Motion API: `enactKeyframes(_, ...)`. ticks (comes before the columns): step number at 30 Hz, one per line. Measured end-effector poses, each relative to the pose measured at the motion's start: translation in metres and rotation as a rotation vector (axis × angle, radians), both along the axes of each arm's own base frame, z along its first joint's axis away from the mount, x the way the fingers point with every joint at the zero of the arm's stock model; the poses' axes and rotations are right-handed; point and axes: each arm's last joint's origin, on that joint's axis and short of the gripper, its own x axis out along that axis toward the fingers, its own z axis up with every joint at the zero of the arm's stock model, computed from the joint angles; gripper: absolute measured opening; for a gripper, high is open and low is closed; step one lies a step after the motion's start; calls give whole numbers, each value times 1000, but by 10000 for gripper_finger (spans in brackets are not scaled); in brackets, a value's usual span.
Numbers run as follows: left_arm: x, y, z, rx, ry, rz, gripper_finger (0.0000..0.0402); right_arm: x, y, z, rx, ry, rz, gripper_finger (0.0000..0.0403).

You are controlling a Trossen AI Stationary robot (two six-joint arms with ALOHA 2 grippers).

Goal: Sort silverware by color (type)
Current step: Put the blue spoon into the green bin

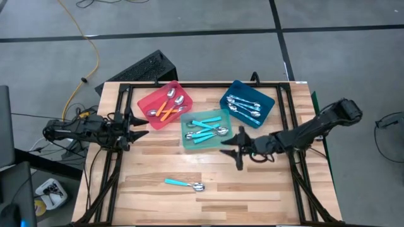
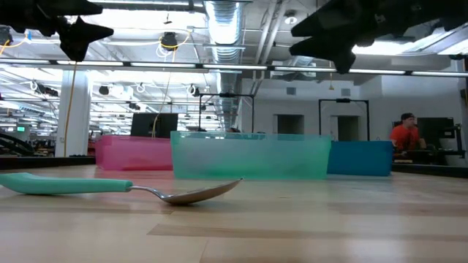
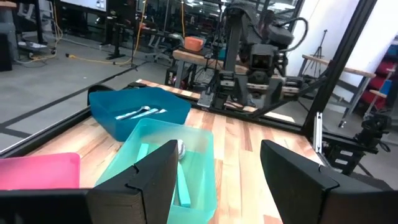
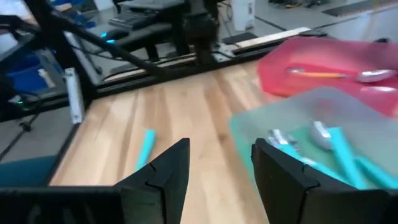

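You've got one teal-handled spoon [image 1: 185, 184] left lying flat on the bare wooden table [image 1: 252, 183], near the front, well apart from the trays. The rest sit sorted in the red tray [image 1: 146, 103], teal tray [image 1: 187, 135] and blue tray [image 1: 267, 107]. Your left gripper [image 1: 142, 125] hangs beside the red tray, fingers apart, empty. Your right gripper [image 1: 228, 147] hovers just beside the teal tray, fingers spread too, holding nothing.

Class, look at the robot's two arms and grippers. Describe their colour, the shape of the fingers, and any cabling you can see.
Both arms are dark, near black, built of jointed segments. The left gripper and right gripper each end in two pointed fingers. Close up, the fingers are matte black, flat-faced angular wedges. Dark cables trail from the left arm's base. No markings can be made out.
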Motion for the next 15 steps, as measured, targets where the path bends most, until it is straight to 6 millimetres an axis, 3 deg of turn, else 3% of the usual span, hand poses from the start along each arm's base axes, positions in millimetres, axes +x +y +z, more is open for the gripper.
enactKeyframes(6,6,-1,-15,-22,33,6,214,23,23,-15,-10,12,26,193)
enactKeyframes(15,9,-1,-23,-39,22,10,214,76,65,-4,-135,149,98,193)
